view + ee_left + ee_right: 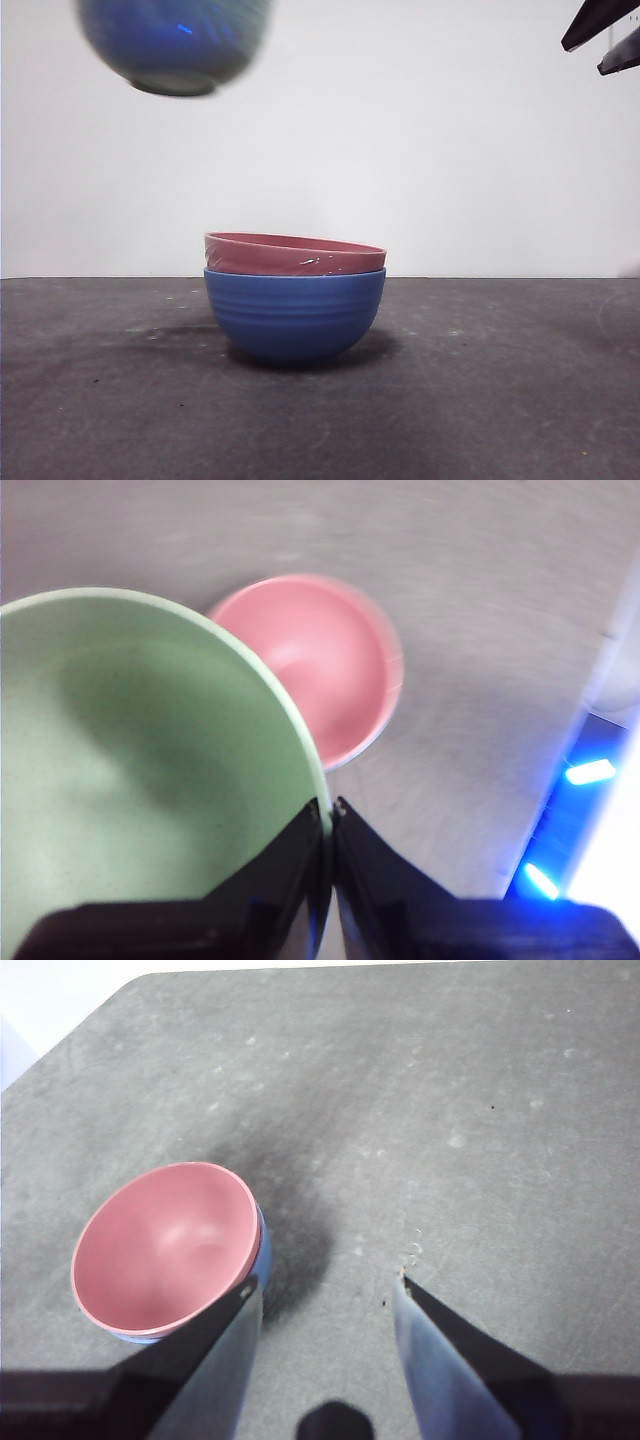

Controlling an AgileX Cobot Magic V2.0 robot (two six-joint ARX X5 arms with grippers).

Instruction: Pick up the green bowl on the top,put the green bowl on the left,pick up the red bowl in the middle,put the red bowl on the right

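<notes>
The green bowl (120, 770) hangs in the air, its rim pinched between the jaws of my left gripper (328, 815). In the front view it shows blurred at the top left (175, 45), high above the table and left of the stack. The red bowl (295, 254) sits nested in the blue ridged bowl (294, 315) at the table's middle. It also shows in the left wrist view (320, 665) and the right wrist view (165, 1245). My right gripper (325, 1295) is open and empty, high above the table to the right of the stack; its black tips show at the top right corner (605, 35).
The dark grey table (500, 380) stretches to both sides of the stack. A white wall stands behind it. Blue lights (585, 772) show beyond the table's edge in the left wrist view.
</notes>
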